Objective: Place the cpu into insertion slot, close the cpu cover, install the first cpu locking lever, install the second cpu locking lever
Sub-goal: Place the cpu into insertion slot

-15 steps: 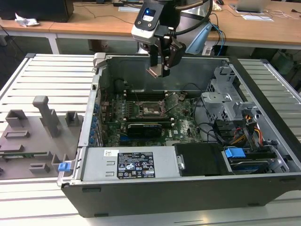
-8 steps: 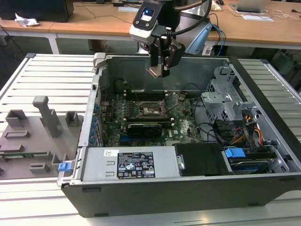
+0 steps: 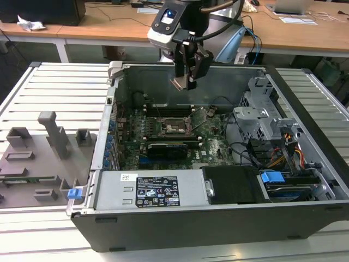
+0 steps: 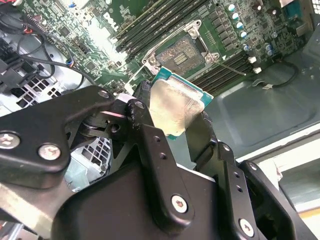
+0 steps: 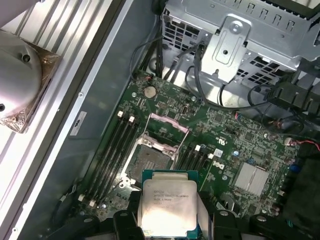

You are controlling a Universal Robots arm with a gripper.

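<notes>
My gripper hangs above the open computer case, shut on the cpu, a flat square chip with a silver top. In both wrist views the cpu sits clamped by its edges between the black fingers. The insertion slot lies well below it on the green motherboard, bare, its dark centre exposed. The cpu cover stands swung up at the slot's edge. A thin wire lever juts out beside the slot.
Long memory slots flank the socket. A black card lies across the board, with a power supply in front and a metal drive cage with cables at the exterior view's right. A grey fixture plate sits outside the case.
</notes>
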